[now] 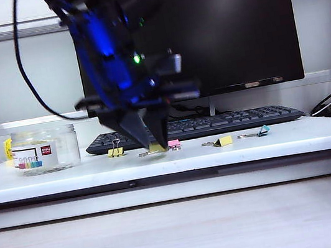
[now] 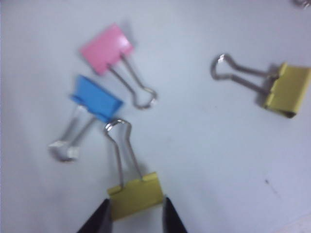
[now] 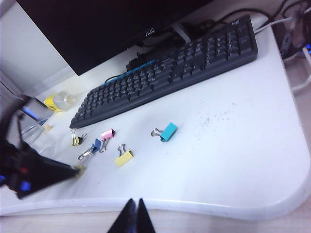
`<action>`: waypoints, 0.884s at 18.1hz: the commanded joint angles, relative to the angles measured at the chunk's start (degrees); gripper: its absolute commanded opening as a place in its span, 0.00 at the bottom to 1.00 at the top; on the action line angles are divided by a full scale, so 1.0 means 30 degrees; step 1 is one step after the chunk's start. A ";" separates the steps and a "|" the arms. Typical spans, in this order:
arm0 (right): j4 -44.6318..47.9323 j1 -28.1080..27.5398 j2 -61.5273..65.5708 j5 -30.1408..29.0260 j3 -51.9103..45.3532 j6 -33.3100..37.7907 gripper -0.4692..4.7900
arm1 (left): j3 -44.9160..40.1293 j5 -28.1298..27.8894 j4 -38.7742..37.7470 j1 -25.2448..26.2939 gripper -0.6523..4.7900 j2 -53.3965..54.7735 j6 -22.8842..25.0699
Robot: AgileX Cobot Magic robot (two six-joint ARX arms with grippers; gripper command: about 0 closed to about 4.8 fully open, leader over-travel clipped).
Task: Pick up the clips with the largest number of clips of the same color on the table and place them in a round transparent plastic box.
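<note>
1. The left gripper (image 2: 135, 213) shows only its two dark fingertips in its wrist view, cut by the picture's edge; the yellow clip (image 2: 136, 195) sits between them.
2. The right gripper (image 3: 132, 216) is likewise cropped to its tips.
3. In the exterior view the left arm (image 1: 110, 51) hides the blue clip (image 2: 97, 98).
4. The round transparent plastic box (image 3: 36, 138) is blurred in the right wrist view.

Three yellow clips (image 1: 115, 151) with silver wire handles are seen; one (image 2: 136, 195) is pinched at its body. The round transparent plastic box (image 1: 45, 149), labelled, is placed upright well apart.
</note>
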 commanded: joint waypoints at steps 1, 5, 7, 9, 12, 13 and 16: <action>0.0175 -0.0007 -0.0036 -0.0007 -0.0073 -0.0124 0.09 | 0.0109 -0.0583 -0.0124 0.0226 0.32 -0.0896 0.0656; 0.0168 -0.0007 -0.0036 -0.0022 -0.0073 -0.0124 0.09 | 0.0109 -0.0729 -0.0386 0.0736 0.32 -0.1974 0.0962; 0.0168 -0.0007 -0.0036 -0.0022 -0.0073 -0.0124 0.09 | 0.0102 -0.1049 -0.0816 0.1406 0.32 -0.2543 0.1246; 0.0168 -0.0007 -0.0044 -0.0015 -0.0073 -0.0124 0.09 | 0.0102 -0.1086 -0.1501 0.2178 0.32 -0.3104 0.1479; 0.0160 -0.0007 -0.0036 -0.0022 -0.0073 -0.0124 0.09 | 0.0095 -0.1071 -0.2229 0.3599 0.32 -0.3861 0.1647; 0.0168 -0.0015 -0.0044 -0.0022 -0.0073 -0.0124 0.09 | 0.0095 -0.1071 -0.2331 0.4029 0.32 -0.4087 0.1851; 0.0160 -0.0015 -0.0036 -0.0022 -0.0073 -0.0124 0.09 | 0.0095 -0.1078 -0.2543 0.5231 0.32 -0.4736 0.2463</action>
